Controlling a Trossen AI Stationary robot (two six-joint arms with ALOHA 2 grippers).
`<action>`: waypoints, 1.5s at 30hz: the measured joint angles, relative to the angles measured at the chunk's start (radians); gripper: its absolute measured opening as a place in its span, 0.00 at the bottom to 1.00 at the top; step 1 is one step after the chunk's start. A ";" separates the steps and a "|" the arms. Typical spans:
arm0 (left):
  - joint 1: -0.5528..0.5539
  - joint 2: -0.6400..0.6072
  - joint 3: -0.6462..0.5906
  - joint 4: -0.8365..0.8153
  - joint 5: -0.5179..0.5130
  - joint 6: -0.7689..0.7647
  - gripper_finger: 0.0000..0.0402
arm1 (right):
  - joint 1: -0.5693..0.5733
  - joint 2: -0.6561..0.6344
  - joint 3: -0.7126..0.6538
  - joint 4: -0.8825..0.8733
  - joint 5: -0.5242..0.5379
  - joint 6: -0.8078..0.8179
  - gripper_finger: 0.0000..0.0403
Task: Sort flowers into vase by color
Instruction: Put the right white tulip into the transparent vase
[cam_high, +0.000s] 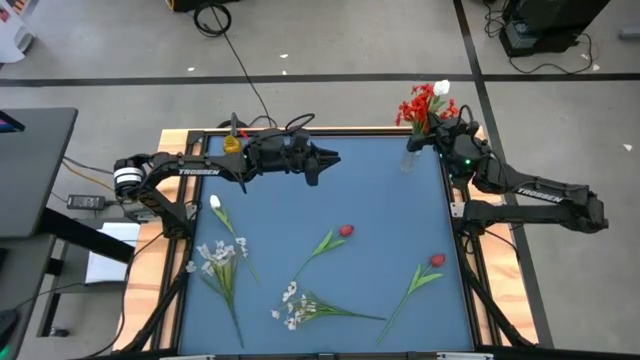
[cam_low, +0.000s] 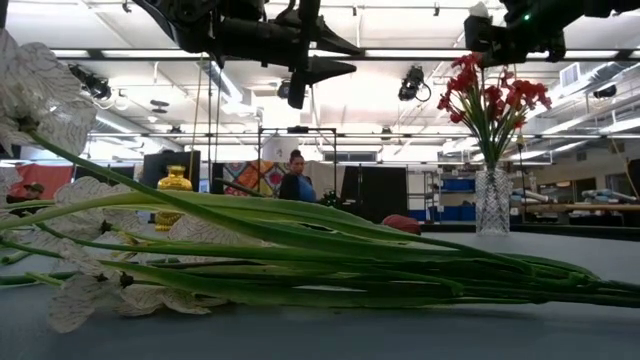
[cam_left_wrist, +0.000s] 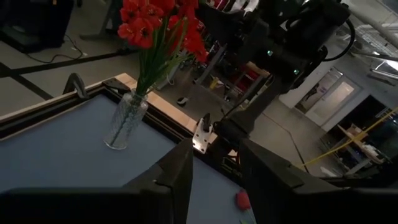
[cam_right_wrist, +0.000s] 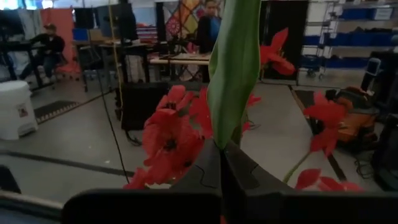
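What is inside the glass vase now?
The glass vase holds red blossom clusters on green stalks. The right gripper, shut on a green-leaved stem, is above it; that stem's blossom is white.

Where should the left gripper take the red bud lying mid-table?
Probably the thin stalk just behind the red bud, from straight above, fingers closing across it. The flower lies flat on the blue table, stalk running diagonally, so a side approach finds nothing to get under.
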 joint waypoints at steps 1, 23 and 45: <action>0.000 0.000 0.000 0.000 0.000 0.000 0.34 | 0.000 -0.006 0.000 0.004 0.010 -0.001 0.00; 0.011 0.000 0.000 -0.002 -0.007 0.008 0.34 | -0.060 0.057 0.013 -0.048 0.004 -0.021 0.00; 0.011 0.000 0.000 -0.033 -0.007 0.011 0.34 | -0.062 0.070 0.010 -0.193 -0.059 0.100 0.00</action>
